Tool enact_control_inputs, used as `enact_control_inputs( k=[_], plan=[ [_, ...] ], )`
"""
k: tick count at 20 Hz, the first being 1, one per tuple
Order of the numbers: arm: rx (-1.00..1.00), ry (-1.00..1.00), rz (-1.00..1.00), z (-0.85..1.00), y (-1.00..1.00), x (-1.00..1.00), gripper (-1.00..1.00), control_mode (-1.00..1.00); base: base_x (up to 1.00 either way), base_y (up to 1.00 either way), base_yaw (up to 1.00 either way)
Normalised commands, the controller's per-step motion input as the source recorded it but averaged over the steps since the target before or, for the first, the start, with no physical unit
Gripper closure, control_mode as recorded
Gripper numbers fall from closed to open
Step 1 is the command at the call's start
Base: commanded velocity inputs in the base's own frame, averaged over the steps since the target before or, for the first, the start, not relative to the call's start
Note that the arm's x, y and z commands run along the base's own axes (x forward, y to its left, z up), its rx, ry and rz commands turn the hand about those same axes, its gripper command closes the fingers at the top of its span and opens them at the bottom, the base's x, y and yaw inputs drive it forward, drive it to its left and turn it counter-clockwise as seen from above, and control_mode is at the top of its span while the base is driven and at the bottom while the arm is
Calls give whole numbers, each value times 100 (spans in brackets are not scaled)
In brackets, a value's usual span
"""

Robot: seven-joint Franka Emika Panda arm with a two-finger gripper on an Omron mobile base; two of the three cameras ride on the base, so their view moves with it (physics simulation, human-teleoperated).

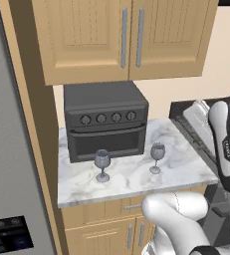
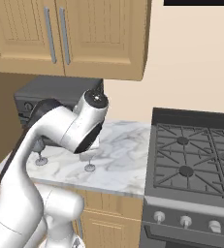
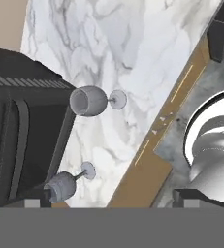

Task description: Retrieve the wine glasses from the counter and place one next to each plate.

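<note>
Two clear grey-tinted wine glasses stand upright on the marbled counter [image 1: 186,167] in front of the oven, the left glass [image 1: 102,164] and the right glass [image 1: 157,157]. In the right base view my arm hides their bowls, and the foot of one glass [image 2: 40,161] and of the other [image 2: 89,167] show on the counter [image 2: 125,155]. The hand view looks down from above on both, one glass [image 3: 89,100] and the other [image 3: 62,186]. My gripper [image 3: 113,201] is open, well above them, with nothing between its fingers. The plates are out of view.
A dark toaster oven [image 1: 105,119] fills the back of the counter, just behind the glasses. A gas stove [image 2: 196,160] adjoins the counter on the right. Wood wall cabinets [image 1: 121,35] hang above. A grey fridge [image 1: 7,149] stands at the left.
</note>
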Motion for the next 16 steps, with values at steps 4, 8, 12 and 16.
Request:
enact_control_inputs(
  k=[4, 8, 12, 16],
  plan=[
    [50, 2, 0, -33, -24, 0, -100, -100, 0, 0, 0],
    [42, 5, 0, -43, -8, 4, -100, -100, 0, 0, 0],
    [33, 16, 6, -39, -4, 28, -100, -100, 0, 0, 0],
    [21, 25, 9, -35, -2, 37, -100, -100, 0, 0, 0]
  ],
)
